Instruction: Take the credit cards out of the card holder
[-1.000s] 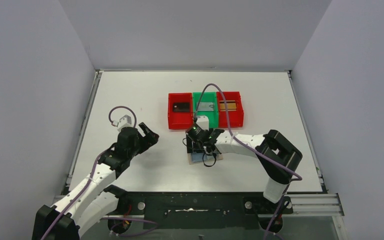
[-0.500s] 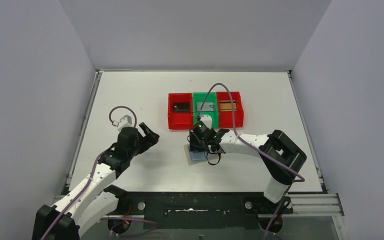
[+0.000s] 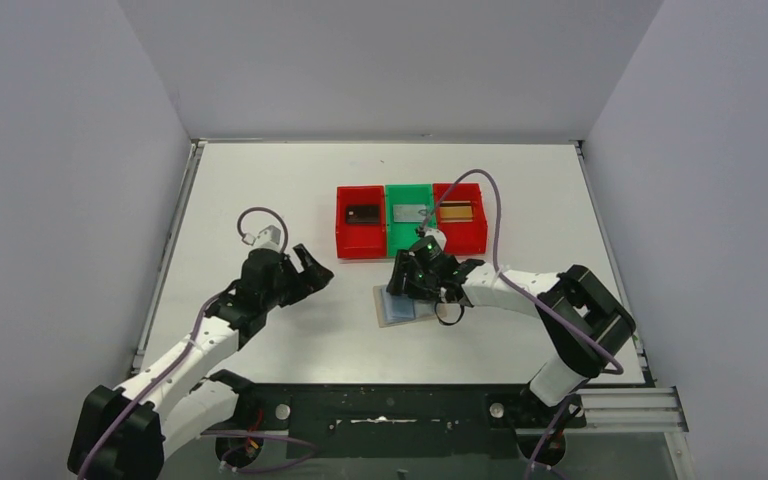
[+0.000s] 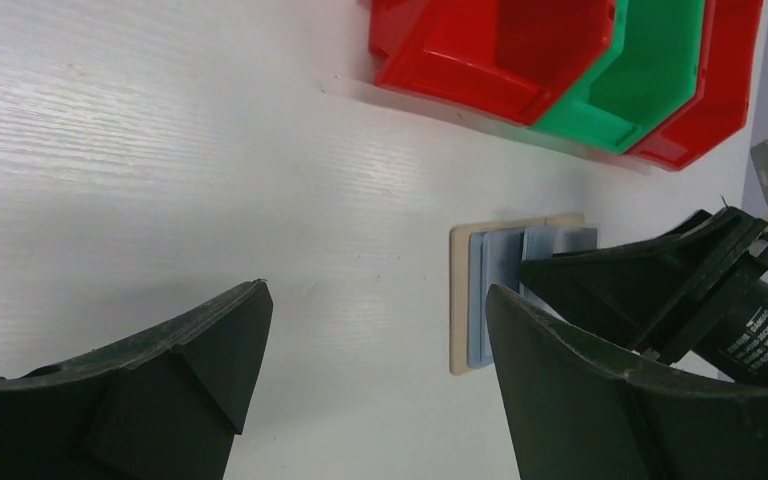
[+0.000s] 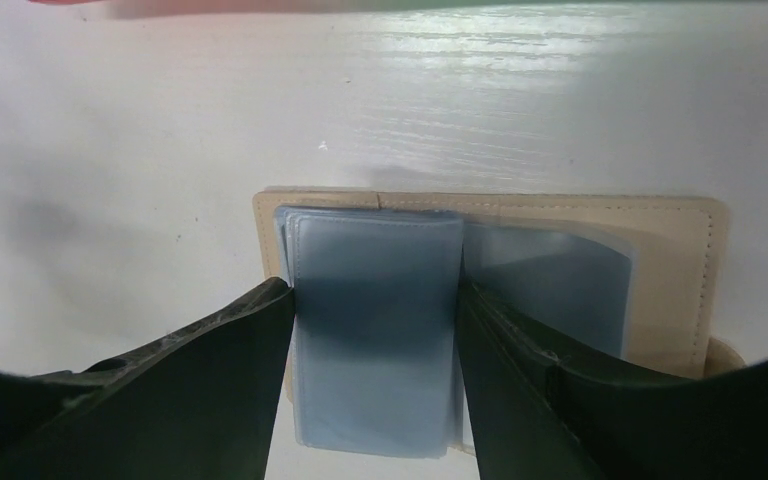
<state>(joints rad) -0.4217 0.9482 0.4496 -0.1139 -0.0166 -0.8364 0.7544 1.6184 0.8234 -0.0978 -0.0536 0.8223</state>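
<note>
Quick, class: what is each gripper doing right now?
Left gripper: open, holding nothing.
Right gripper: fingers either side of the flat beige card holder's light blue sleeves; grip cannot be told.

Bright, even light, soft shadows; glare streaks the white table (image 5: 520,60); nearby bins (image 5: 160,4) smear out of focus.

The right hand (image 5: 372,310) hides near parts of the card holder (image 5: 560,207).

three bins touching in row on white table (image 3: 260,190): left red bin (image 3: 345,236), green bin (image 3: 409,193), right red bin (image 3: 477,226).
</note>
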